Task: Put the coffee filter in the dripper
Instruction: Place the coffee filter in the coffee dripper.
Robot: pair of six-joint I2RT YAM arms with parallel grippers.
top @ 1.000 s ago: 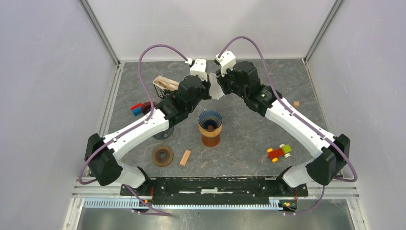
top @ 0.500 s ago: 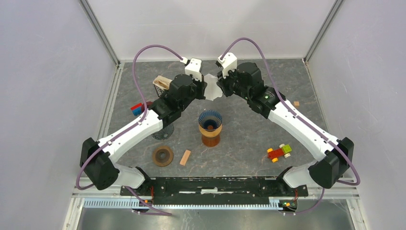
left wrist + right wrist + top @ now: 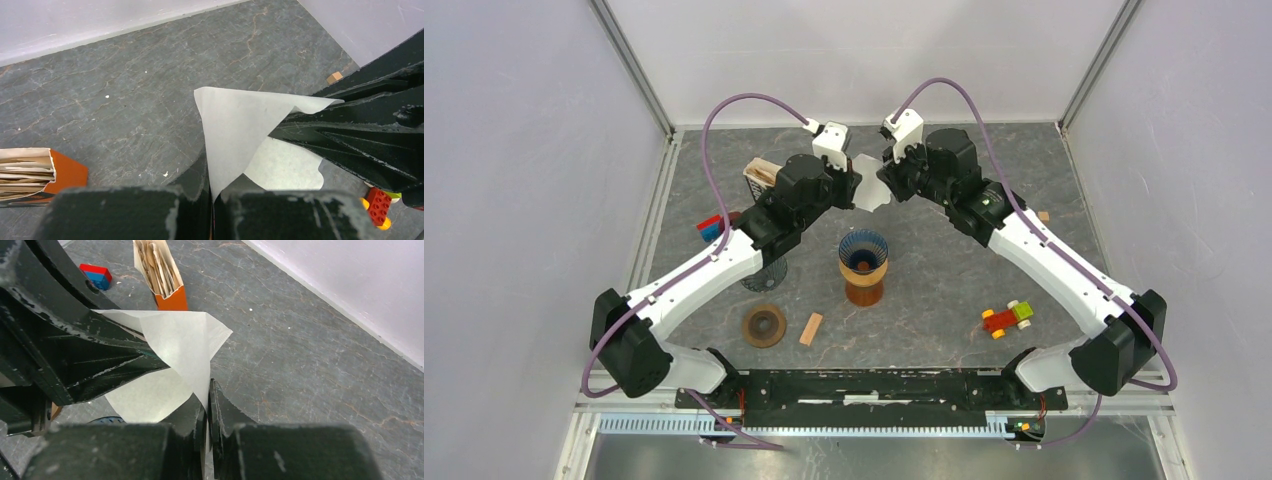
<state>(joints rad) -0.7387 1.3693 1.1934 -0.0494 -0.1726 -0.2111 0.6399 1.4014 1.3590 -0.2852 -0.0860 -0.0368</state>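
Our left claw [image 3: 210, 175] and our right claw [image 3: 207, 405] are both pinched tight on the white coffee filter [image 3: 869, 186]. We hold it up in the air, behind the dripper [image 3: 863, 263] standing on the surface [image 3: 944, 290].

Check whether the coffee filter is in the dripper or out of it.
Out: the left gripper and right gripper pinch the coffee filter beyond the dripper.

The filter box [image 3: 30, 175] is cut off at the left wrist view's edge. A dark disc [image 3: 767, 277] is half covered by the left arm [image 3: 714, 265]. A toy car [image 3: 375, 207] is partly hidden by the right fingers [image 3: 360, 150].
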